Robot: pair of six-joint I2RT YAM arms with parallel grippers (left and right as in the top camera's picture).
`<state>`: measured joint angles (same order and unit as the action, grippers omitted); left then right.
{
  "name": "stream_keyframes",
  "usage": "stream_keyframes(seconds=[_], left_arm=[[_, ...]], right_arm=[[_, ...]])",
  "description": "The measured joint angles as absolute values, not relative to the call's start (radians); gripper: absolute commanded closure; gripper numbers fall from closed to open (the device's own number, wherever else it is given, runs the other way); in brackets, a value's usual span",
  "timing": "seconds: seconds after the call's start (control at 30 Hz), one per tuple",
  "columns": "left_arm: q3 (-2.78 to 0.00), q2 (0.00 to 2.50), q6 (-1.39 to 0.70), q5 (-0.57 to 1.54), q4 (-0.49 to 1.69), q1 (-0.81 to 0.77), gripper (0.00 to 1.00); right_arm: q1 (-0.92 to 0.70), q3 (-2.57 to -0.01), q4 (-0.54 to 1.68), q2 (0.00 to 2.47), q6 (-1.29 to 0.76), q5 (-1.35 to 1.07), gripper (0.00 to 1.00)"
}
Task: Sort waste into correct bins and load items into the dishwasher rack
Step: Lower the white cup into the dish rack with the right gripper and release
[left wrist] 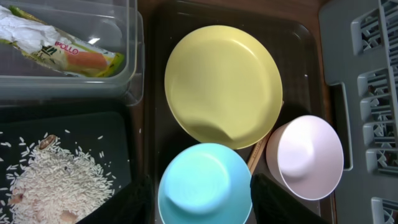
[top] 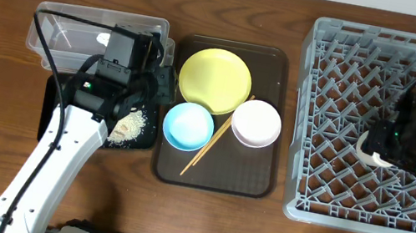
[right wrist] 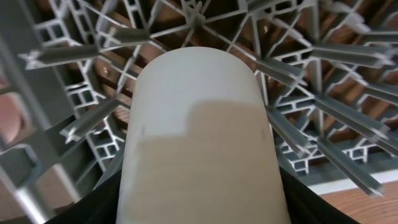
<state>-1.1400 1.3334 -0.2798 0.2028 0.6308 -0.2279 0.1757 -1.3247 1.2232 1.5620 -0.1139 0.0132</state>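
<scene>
Gripping smooth rounded cup [right wrist: 199,124], pegged lattice rack [top: 391,35]

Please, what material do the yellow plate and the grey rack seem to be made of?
Plate: probably plastic or melamine, though glazed ceramic is possible; it is smooth with a soft sheen, shown by its even colour and dull reflections. Rack: moulded grey plastic with a matte finish, shown by its thin ribbed lattice and pegs.

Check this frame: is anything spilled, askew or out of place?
Nothing spilled: the rice lies inside the black tray, the wrapper in the clear tub. Only the cup is askew, held tilted in the right gripper over the rack.
</scene>
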Motion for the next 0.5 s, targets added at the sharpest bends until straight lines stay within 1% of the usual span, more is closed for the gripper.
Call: stream_keyframes(seconds=[0.17, 0.23, 0.27, 0.3, 0.33, 0.37, 0.43, 0.47, 0.5], left_arm=[[-1.14, 1.333, -0.28, 0.203, 0.632, -0.228, 0.47], [-1.14, 1.333, -0.28, 0.203, 0.632, -0.228, 0.47], [-1.14, 1.333, -0.28, 0.203, 0.632, -0.228, 0.47], [-1.14, 1.333, -0.28, 0.203, 0.632, -0.228, 0.47], [-1.14, 1.333, -0.28, 0.203, 0.632, -0.228, 0.46], [-1.14, 1.333, -0.28, 0.202, 0.632, -0.228, 0.46], [-1.14, 1.333, -0.28, 0.203, 0.632, -0.228, 0.47], [-1.14, 1.333, -0.28, 0.202, 0.632, -0.228, 0.47], [-1.14, 1.333, -0.28, 0.202, 0.632, -0.228, 0.47]], right_arm=[[0.176, -1.325, 1.213, 1.639, -0.114, 0.021, 0.99], [0.176, -1.325, 1.206, 1.66, -0.114, 0.028, 0.98], [0.176, -1.325, 1.201, 1.671, -0.114, 0.032, 0.9], [0.176, -1.325, 1.197, 1.68, -0.114, 0.035, 0.78], [0.176, -1.325, 1.19, 1.692, -0.114, 0.036, 0.59], [0.176, -1.325, 1.187, 1.698, -0.114, 0.038, 0.43], [0.176, -1.325, 1.182, 1.711, -0.118, 0.039, 0.05], [0.176, -1.325, 1.18, 1.713, -0.119, 0.041, 0.01], [0.176, -1.325, 1.176, 1.713, -0.118, 0.042, 0.01]])
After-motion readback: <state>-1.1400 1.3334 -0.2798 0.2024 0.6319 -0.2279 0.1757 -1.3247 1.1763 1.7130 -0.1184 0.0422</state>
